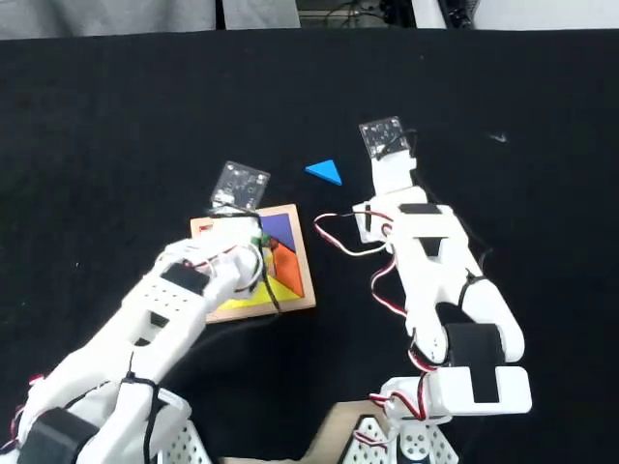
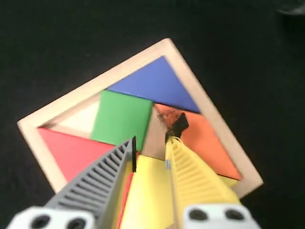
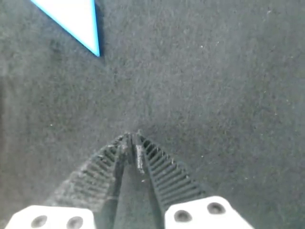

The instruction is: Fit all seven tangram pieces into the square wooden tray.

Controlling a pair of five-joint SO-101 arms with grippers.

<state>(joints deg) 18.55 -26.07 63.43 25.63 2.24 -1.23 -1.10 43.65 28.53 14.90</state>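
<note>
One piece, a light-blue triangle [image 1: 324, 172], lies flat on the black table [image 1: 484, 97], apart from the square wooden tray [image 2: 208, 112] and between the two arms. The tray holds a dark blue triangle [image 2: 155, 86], a green square [image 2: 121, 118], a red triangle [image 2: 71, 150], a tan triangle, an orange piece [image 2: 205, 140] and a yellow piece [image 2: 145, 191]. A pale patch beside the green square could be bare wood or another piece; I cannot tell which. The left gripper [image 2: 150, 145] hangs directly over the tray with its fingers parted and nothing between them, above a tan triangle next to the orange piece. The right gripper [image 3: 132, 143] sits low over the cloth near the loose triangle, its fingers pressed together and empty. The triangle looks thin, stiff and light, probably with a smooth painted face. It should lift easily but could slide or pivot on the cloth when nudged. Because its sides slope toward each other, a pinch across two of them may squeeze it out. A safer hold is likely from above, one finger on the long edge and the other near the opposite corner.
</note>
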